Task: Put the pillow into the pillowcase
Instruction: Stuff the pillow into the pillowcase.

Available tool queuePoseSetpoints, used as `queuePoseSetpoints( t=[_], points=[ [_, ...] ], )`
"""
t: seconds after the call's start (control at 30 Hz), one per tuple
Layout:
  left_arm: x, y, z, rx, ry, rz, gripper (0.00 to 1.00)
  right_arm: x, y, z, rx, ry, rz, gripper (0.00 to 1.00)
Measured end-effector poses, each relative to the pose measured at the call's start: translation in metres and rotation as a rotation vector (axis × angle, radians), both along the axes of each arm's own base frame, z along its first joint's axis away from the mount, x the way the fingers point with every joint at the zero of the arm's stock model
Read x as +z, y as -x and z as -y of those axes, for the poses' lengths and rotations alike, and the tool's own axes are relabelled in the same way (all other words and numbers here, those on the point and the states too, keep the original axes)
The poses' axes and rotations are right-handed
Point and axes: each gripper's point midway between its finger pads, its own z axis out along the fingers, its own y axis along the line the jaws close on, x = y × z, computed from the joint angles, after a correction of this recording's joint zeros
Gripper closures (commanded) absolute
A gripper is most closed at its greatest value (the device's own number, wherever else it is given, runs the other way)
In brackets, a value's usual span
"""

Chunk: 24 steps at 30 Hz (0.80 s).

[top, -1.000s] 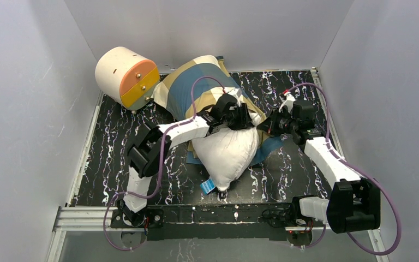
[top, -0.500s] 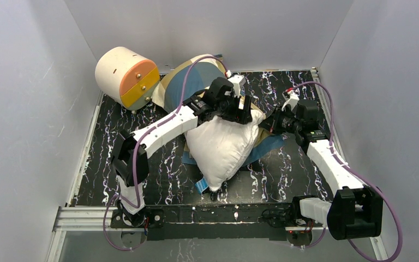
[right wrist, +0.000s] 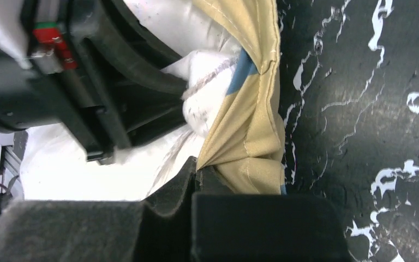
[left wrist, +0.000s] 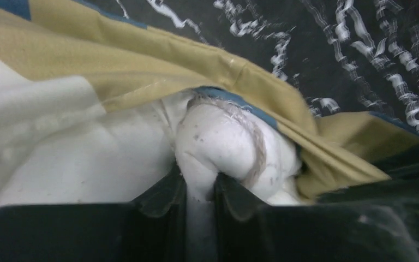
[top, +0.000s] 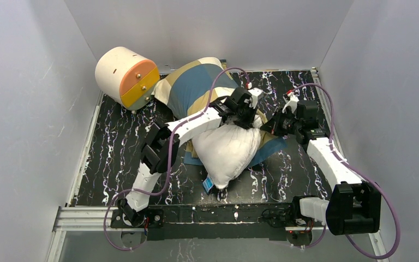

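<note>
Left claw (left wrist: 199, 188): pinching a corner of the pillow (left wrist: 223, 142), white fabric bunched between the tips; pillowcase (left wrist: 142, 71) opening draped just beyond them. Right claw (right wrist: 196, 170): pressed together on the pillowcase's tan hem, the other claw close ahead; pillow body lies to its left, partly out of the case

The pillow (top: 226, 153) is seen as plain white, the pillowcase (top: 193, 90) patterned in large blue, tan and cream blocks. The surface (top: 114, 142) is marbled black with white veins; the cylinder (top: 114, 65) is coloured cream, faced orange and yellow.
</note>
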Motion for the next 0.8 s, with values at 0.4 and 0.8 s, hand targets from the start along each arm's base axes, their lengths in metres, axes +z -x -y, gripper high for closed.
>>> queuePoseSetpoints(
  t=[0.4, 0.8],
  points=[
    [-0.037, -0.044, -0.026, 0.233, -0.029, -0.031, 1.0, 0.033, 0.027, -0.002, 0.159, -0.084, 0.107, 0.99],
    [-0.038, -0.054, -0.022, 0.352, 0.028, 0.007, 1.0, 0.067, 0.013, -0.027, 0.225, -0.327, 0.13, 0.99]
  ],
)
